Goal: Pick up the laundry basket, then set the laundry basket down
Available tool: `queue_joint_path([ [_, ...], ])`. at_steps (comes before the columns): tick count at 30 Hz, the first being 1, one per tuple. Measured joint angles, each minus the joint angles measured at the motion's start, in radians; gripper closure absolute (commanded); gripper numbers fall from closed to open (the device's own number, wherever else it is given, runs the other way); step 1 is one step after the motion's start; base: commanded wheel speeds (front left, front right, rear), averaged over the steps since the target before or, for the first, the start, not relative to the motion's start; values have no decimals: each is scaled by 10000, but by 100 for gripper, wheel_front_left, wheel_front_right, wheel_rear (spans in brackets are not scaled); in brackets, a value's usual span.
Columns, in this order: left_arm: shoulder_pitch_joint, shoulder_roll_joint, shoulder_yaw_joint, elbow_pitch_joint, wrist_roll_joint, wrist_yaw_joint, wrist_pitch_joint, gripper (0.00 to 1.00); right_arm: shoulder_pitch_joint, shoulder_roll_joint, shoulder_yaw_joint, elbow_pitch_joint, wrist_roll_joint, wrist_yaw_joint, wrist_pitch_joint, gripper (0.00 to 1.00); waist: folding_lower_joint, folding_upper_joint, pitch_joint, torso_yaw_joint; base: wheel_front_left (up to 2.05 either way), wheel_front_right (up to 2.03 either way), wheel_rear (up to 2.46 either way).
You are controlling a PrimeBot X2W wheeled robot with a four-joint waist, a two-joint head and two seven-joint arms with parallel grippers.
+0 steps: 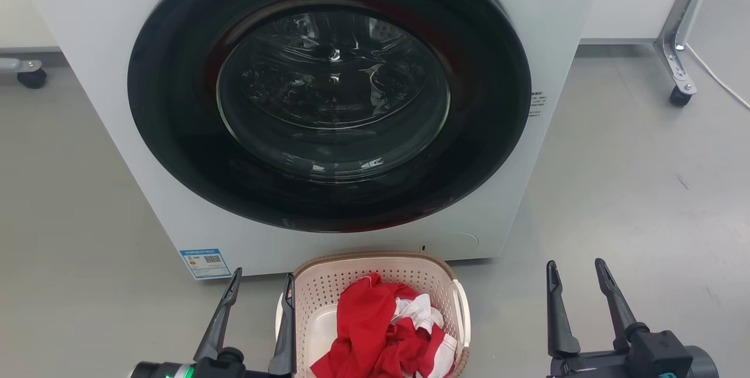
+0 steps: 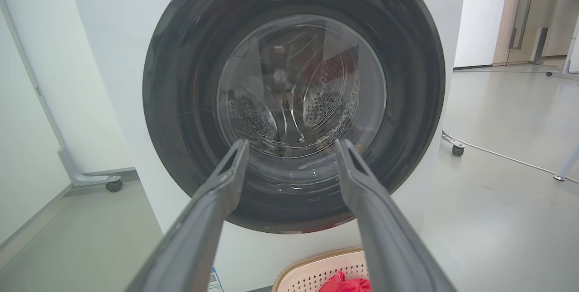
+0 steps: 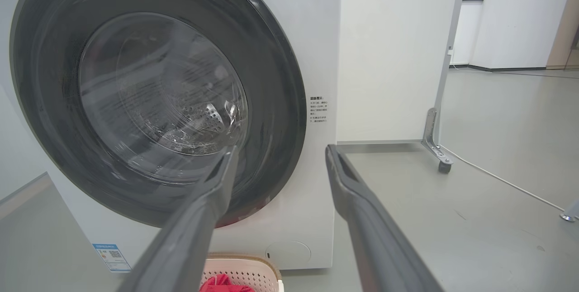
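- left gripper [image 1: 263,275]: jaws apart, nothing between them, parked just left of the laundry basket [image 1: 375,256]. It overlaps the basket's left edge, can't tell if it's actually touching
- right gripper [image 1: 575,263]: jaws apart too, empty, well off to the basket's right
- basket sits on the floor [image 1: 644,190], red and white clothes [image 1: 375,331] bunched inside
- right behind the basket: white washer [image 1: 556,14], round dark door [image 1: 331,91] shut
- blue sticker [image 1: 205,262] on the washer front, behind-left of the basket
- way behind the basket on the right, a metal leg on a caster [image 1: 677,58]
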State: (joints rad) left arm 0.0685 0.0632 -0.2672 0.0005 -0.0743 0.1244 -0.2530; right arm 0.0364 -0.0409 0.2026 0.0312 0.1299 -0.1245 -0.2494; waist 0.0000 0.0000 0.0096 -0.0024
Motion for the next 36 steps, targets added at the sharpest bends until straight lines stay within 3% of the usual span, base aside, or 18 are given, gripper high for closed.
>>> queue_joint_path([
  [36, 17, -48, 79, -8, -215, 0, 0, 0, 180, -4, -2, -161, 52, 0, 0, 0, 0, 0, -83, 47, 0, 0, 0],
])
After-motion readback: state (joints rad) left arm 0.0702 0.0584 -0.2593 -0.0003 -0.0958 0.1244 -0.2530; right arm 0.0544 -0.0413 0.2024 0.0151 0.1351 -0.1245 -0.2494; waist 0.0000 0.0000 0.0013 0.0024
